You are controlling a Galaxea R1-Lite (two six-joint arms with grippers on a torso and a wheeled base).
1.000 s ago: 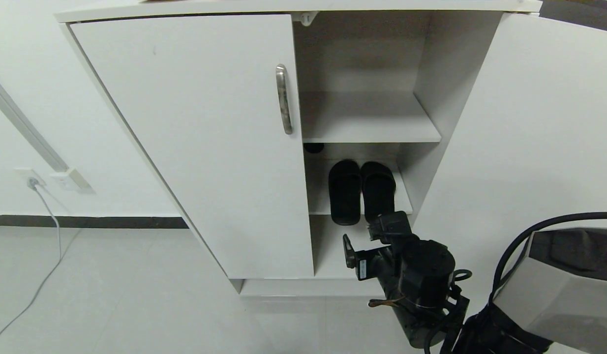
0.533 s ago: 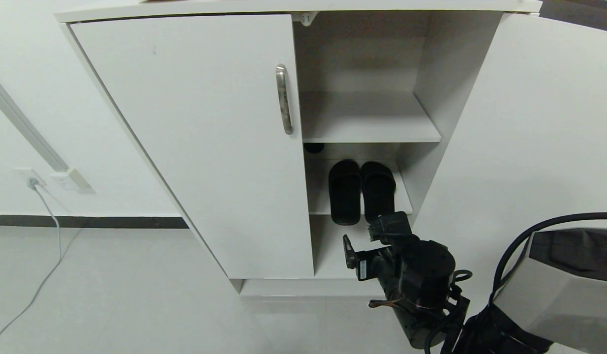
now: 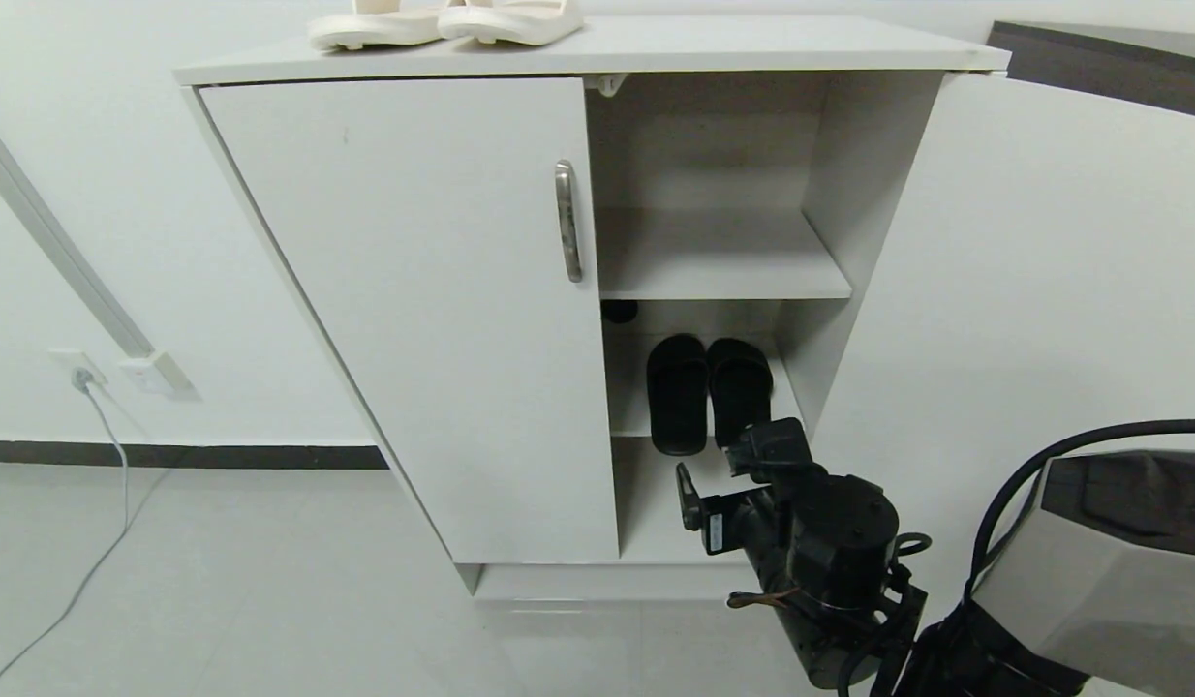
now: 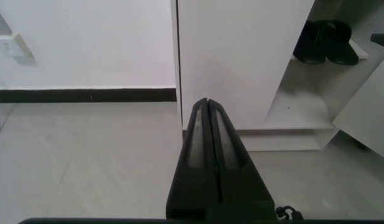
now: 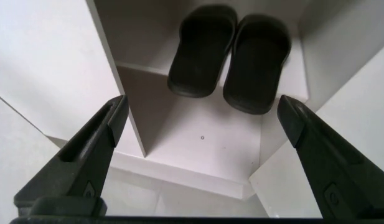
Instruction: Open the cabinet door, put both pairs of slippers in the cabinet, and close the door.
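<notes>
The right-hand door [image 3: 1043, 271] of the white two-door cabinet [image 3: 597, 46] stands swung wide, filling the right of the head view. I take that as deliberate, since only half the loading looks done. The left door [image 3: 413, 310], with its brushed metal bar handle [image 3: 566, 221], is closed.

A pair of black rubber slide slippers [image 3: 699, 387] sits on the middle shelf [image 3: 622, 397], just right of centre in the frame, below a bare upper shelf [image 3: 714, 257]. The two lie side by side, touching or nearly so. Their long axes run front to back, close to vertical in the picture. The strap ends lie deeper in, so the toes seem to point at the back wall. The heels come right to the shelf's front lip, perhaps a little over it; in the right wrist view the same pair [image 5: 201, 53] hangs at the edge.

The right gripper [image 3: 728, 465] hovers low in front of that shelf. Its fingers [image 5: 86, 162] are spread wide with nothing between them, clear of the slippers.

A pair of cream foam slippers [image 3: 501, 19] rests on the cabinet top at the upper left of the frame. They lie lengthwise across the picture, and I can't tell their toe ends. They probably go in next.

The left gripper [image 4: 207, 109] is pressed together on nothing and aimed nearly level at the lower part of the closed door, likely parked clear.
</notes>
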